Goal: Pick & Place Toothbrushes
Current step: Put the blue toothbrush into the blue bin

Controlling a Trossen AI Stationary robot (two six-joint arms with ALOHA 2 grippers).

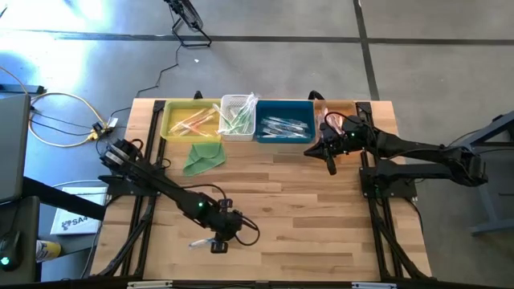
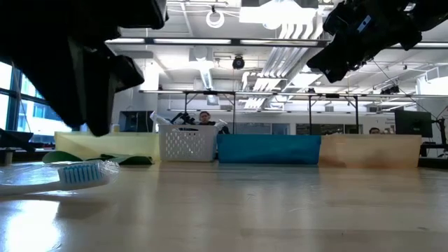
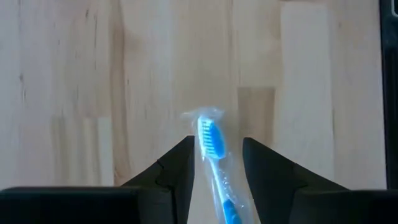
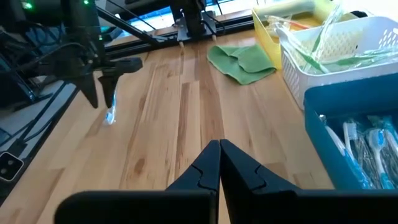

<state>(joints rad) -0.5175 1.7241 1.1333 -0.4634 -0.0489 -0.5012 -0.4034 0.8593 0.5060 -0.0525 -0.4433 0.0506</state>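
One blue-white toothbrush (image 3: pixel 214 165) in a clear wrapper is sitting between the fingers of the left hand (image 1: pixel 215 242), which is still part open low over the table (image 1: pixel 289 217) at about 7 o'clock of the table centre in the high view. Left wrist view: bristle head is sticking out past the fingertips (image 3: pixel 180 158), handle running back between them. Low view: the brush head (image 2: pixel 82 171) is lying right at the table surface, not lifted.

Four bins are lining the far edge at 12 o'clock: yellow bin (image 1: pixel 173 120) with orange-yellow brushes, white basket (image 1: pixel 228 103) with green ones, blue bin (image 1: pixel 309 135) with blue-white ones, tan bin (image 1: pixel 357 107) at the end. Folded green cloth (image 1: pixel 202 156) is lying just in front of the yellow bin.

Right hand (image 1: pixel 330 164) is clenched shut with nothing in it, hovering at about 1 o'clock near the front of the blue and tan bins.

A person is showing in the room behind the basket in the low view.
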